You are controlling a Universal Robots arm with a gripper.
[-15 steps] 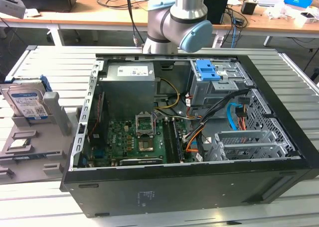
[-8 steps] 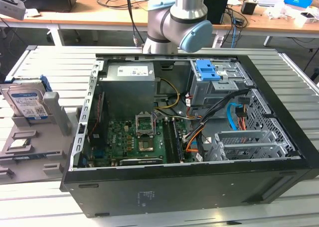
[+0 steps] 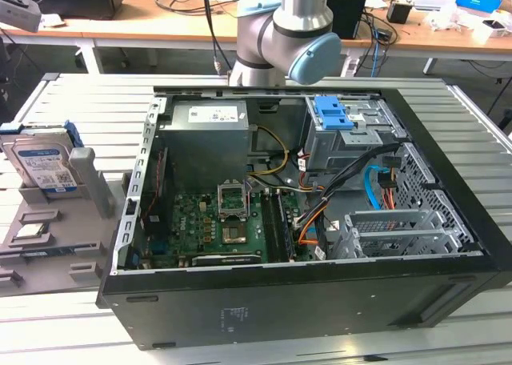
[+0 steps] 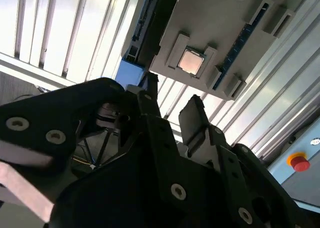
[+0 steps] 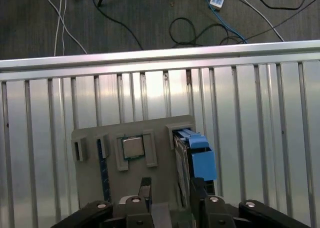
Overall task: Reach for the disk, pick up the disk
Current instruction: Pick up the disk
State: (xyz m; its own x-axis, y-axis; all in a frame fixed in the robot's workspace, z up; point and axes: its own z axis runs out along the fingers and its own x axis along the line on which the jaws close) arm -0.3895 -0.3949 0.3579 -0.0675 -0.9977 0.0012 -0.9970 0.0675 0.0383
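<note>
Jaws: spread, with nothing between them.
Gripper (image 5: 170, 188): black, hanging over the holder (image 5: 160, 129) with both fingertips aimed at it; seen from the side in the second wrist view (image 4: 172, 95).
Disk (image 5: 192, 155): not gripped. It stands on edge in a slot at one end of the holder, blue rail uppermost. In the first wrist view one fingertip (image 5: 196, 188) overlaps it; whether they touch cannot be told. In the exterior view it stands at the far left (image 3: 40, 163), label facing the camera.
Chip (image 5: 133, 147): flat in a square recess of the holder, beside the disk's slot; the gap between the jaws lines up between chip and disk.
Table (image 5: 250, 113): slatted metal, carrying the holder.
Case (image 3: 320, 301): black, open, on the exterior view's right of the holder.
Arm (image 3: 280, 29): behind the case.
</note>
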